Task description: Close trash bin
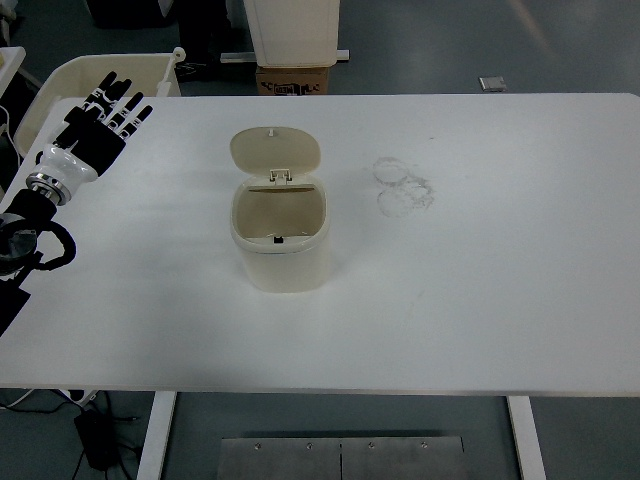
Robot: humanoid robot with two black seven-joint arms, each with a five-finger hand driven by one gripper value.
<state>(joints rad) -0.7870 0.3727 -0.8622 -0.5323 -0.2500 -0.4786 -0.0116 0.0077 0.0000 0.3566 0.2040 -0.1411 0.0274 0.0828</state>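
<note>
While my left arm reaches in from the picture's left edge, its hand (103, 122) sits over the far left corner of the table (480, 300), fingers (130, 112) stretched out straight and slightly fanned, gripping nothing. I see the back of the hand, black segments with white joints, pointing up and away from me. A white wrist cuff follows it, then a metal ring, then the black forearm with a looped cable down near the edge of view.

To the right of the hand and a bit nearer to me stands the bin (280, 235), well apart from the fingers. It is cream coloured, roughly square with rounded corners, and its lid (275, 150) is swung up and back on the far hinge, so I look straight into the hollow body. A small dark catch shows on the inner front wall.

Further right of the bin I see faint grey ring-shaped scuffs (403, 186) on the white tabletop. Beyond the hand, just past the table's far edge, is a cream tub (80, 75), and further right on the grey floor a cardboard box (293, 80) with a white container (295, 28) above it.

My right arm I cannot see at all. The forearm of the left is cut off by the frame, and the bottom of the bin's inside is in shadow, so I cannot tell what, if anything, lies there. The print on the box is too small to read.
</note>
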